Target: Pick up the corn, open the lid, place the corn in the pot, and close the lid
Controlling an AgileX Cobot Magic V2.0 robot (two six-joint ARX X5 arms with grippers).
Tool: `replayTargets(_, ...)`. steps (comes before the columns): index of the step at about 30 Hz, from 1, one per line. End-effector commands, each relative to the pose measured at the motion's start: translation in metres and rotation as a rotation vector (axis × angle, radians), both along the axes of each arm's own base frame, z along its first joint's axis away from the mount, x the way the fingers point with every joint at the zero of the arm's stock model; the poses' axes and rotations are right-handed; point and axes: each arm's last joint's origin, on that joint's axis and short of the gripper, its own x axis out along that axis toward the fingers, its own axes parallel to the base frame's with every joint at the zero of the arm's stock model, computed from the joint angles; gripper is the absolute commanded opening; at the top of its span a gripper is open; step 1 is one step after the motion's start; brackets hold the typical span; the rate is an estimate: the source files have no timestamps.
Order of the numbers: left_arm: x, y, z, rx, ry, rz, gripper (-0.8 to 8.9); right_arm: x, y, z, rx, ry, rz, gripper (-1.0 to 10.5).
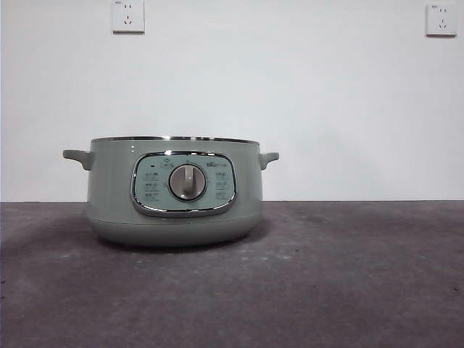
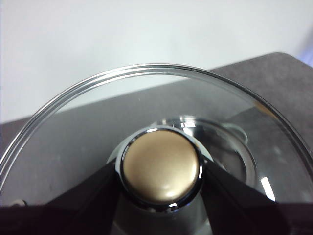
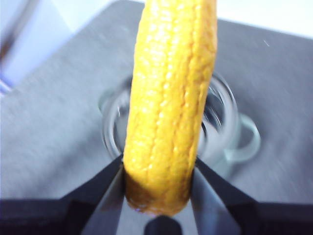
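The sage-green pot [image 1: 174,192] stands on the table left of centre, with no lid on its rim; no arm shows in the front view. My left gripper [image 2: 161,171] is shut on the round knob [image 2: 161,166] of the glass lid [image 2: 93,122] and holds it lifted; the pot [image 2: 230,147] shows dimly through the glass. My right gripper [image 3: 159,181] is shut on the yellow corn [image 3: 168,98], gripped near one end. The corn hangs above the open pot [image 3: 222,122], which looks small and blurred below it.
The dark grey table [image 1: 348,275] stretches to the right of the pot. A white wall stands behind, with two sockets, one [image 1: 128,16] at the left and another [image 1: 441,19] at the right.
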Motion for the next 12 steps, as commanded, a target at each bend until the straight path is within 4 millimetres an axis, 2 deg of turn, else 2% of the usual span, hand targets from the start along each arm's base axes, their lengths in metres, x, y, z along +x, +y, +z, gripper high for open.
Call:
replayTargets(1, -0.027, 0.003, -0.002, -0.015, -0.068, -0.004, -0.08, 0.029, 0.021, 0.002, 0.004, 0.025, 0.027, -0.1)
replayTargets(4, -0.057, 0.006, -0.023, -0.053, -0.066, 0.012, -0.08, 0.065, 0.048, -0.005, -0.016, 0.059, 0.047, -0.1)
replayTargets(7, -0.073, 0.008, -0.036, -0.072, -0.067, 0.018, -0.08, 0.086, 0.073, -0.019, -0.025, 0.076, 0.074, -0.1)
replayTargets(12, -0.095, 0.011, -0.044, -0.068, -0.042, 0.029, -0.08, 0.118, 0.112, -0.063, -0.062, 0.139, 0.104, -0.1)
